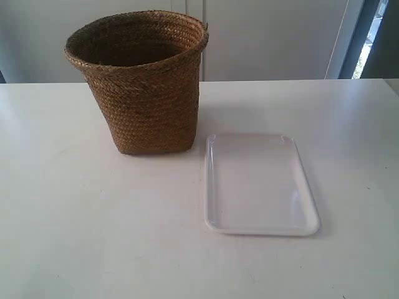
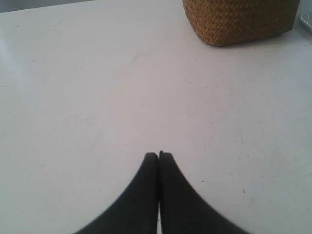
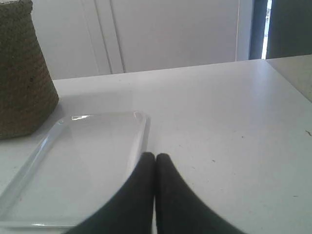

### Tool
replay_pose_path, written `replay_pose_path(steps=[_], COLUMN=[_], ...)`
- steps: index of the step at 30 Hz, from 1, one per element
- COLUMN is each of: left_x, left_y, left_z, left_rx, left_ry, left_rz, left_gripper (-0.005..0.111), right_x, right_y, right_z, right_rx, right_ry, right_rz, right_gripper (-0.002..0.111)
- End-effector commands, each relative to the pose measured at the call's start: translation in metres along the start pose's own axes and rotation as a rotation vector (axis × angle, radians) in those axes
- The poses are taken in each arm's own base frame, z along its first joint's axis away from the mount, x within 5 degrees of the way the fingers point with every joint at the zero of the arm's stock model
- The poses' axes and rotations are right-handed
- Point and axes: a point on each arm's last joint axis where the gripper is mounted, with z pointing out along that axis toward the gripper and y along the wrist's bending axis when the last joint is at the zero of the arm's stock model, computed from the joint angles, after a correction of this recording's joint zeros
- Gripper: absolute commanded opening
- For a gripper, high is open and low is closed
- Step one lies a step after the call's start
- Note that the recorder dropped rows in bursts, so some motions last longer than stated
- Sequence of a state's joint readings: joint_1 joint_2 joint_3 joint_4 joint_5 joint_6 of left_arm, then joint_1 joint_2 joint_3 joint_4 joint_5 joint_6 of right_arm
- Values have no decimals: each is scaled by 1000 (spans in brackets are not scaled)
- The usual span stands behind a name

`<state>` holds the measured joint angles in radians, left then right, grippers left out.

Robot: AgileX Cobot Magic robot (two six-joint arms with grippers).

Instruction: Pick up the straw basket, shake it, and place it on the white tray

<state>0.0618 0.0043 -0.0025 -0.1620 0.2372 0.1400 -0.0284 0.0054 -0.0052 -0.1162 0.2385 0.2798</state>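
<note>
- straw basket (image 1: 144, 87): upright on the white counter (image 1: 93, 237), flared rim up, inside dark. Sits in the exterior view's back-left area.
- white tray (image 1: 259, 187): flat on the counter, long side running away from the exterior camera, at that view's right of the basket and nearer the camera.
- Basket vs tray: the basket's base corner is just beside the tray's far corner, and the exterior view shows a narrow gap. The basket is on the counter, not on the tray.
- left jaws: fully closed, gripping nothing, black fingertips (image 2: 151, 161) pressed together. They hang over bare counter, well apart from the basket (image 2: 241, 19), whose lower part shows ahead in the left wrist view.
- right jaws: fully closed, gripping nothing, fingertips (image 3: 163, 163) touching each other. The wrist view puts them at the tray's (image 3: 83, 161) long edge, but I can't tell how high above it.
- Right wrist view also shows the basket's (image 3: 22, 73) side beyond the tray's far corner, nothing touching it.
- Pale wall panels behind the counter.
</note>
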Motion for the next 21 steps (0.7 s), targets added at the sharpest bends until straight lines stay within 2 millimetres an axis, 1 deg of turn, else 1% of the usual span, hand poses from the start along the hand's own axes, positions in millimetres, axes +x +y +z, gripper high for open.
replay_pose_path(steps=[1,5,8,9,10,11,13,14,15,17,18,19,20,21], left_x=[0,-4,-12,-15,-22,-26,-28,-28,-29,-36,-38,-41,-41,-41], left_y=[0,1,4,5,5,6,5,4,5,10,13,14,15,15], left_z=[0,0,-1,-1,-3,-4,-5,-5,-5,-8,-10,-11,-11,-11], left_rx=[6,-7,-48,-53,-40,-11,63,89,103,87,79,74,73,69], left_ry=[-11,-53,-137,-170,-254,-301,-322,-321,-333,-435,-479,-515,-524,-524], left_rz=[-6,-6,28,8,-152,-342,-706,-837,-926,-932,-927,-929,-929,-914], left_gripper=[0,0,0,0,0,0,0,0,0,0,0,0,0,0], right_x=[1,1,1,-1,-9,-20,-44,-56,-63,-73,-76,-77,-76,-74], right_y=[-1,-1,-1,0,3,6,13,17,19,22,22,21,20,20], right_z=[0,0,0,0,-1,-3,-14,-22,-30,-43,-49,-50,-49,-43], right_rx=[3,5,4,-1,-29,-66,-156,-202,-236,-290,-288,-281,-307,-335], right_ry=[-1,-1,-7,-26,-116,-235,-531,-683,-796,-972,-1048,-1072,-1043,-964], right_rz=[-3,-26,-36,-30,-12,1,3,2,2,1,-20,-2,51,139], right_gripper=[0,0,0,0,0,0,0,0,0,0,0,0,0,0])
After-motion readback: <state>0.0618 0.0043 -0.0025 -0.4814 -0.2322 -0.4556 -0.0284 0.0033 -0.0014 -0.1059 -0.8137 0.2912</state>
